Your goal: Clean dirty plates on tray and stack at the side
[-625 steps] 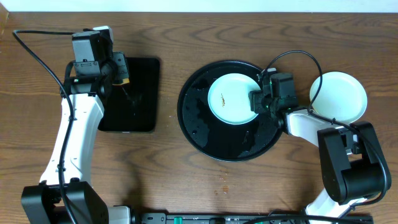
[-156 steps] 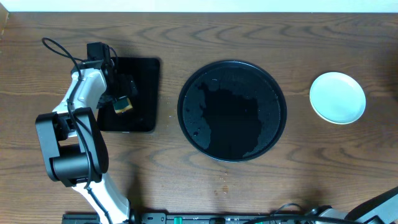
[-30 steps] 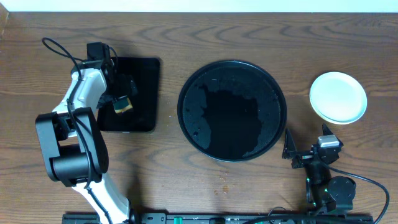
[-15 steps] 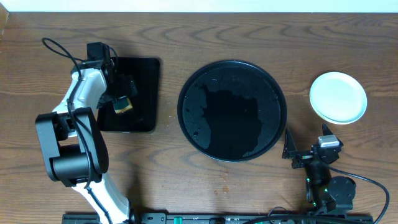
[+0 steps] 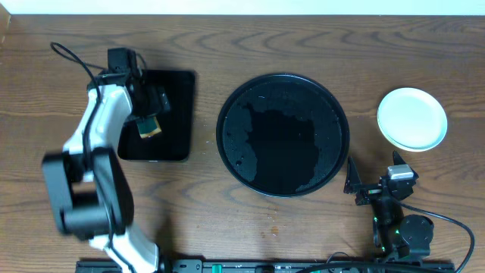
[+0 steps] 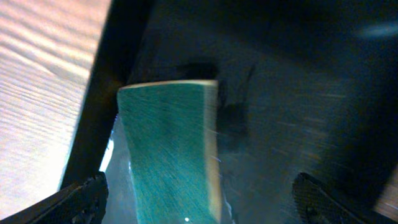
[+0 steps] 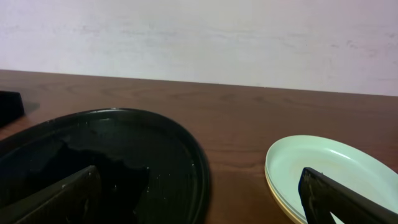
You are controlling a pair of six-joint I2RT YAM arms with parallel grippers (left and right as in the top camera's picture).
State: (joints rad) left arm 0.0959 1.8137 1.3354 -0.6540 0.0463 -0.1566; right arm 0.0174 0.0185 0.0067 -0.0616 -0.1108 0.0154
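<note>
The round black tray (image 5: 283, 178) lies in the middle of the table, wet and with no plate on it; its rim (image 7: 198, 163) shows in the right wrist view. The plates (image 5: 411, 118) sit stacked on the wood at the right, pale blue-white on top with a yellowish edge beneath (image 7: 323, 168). My right gripper (image 5: 373, 182) is held up near the front edge, open and empty (image 7: 202, 202), facing the gap between tray and stack. My left gripper (image 5: 150, 106) hangs open over a green sponge (image 6: 168, 146), fingers well apart on either side.
The sponge (image 5: 149, 128) lies on a smaller rectangular black tray (image 5: 176, 91) at the left, whose wet surface (image 6: 298, 93) fills the left wrist view. Bare wood lies between the two trays. A wall stands behind the table (image 7: 199, 37).
My left arm has come down and opened and looks blurred in motion; the sponge it held now lies on the smaller tray. The right arm has moved, and the plate that lay on the round tray is now on the stack; the tray has not moved.
</note>
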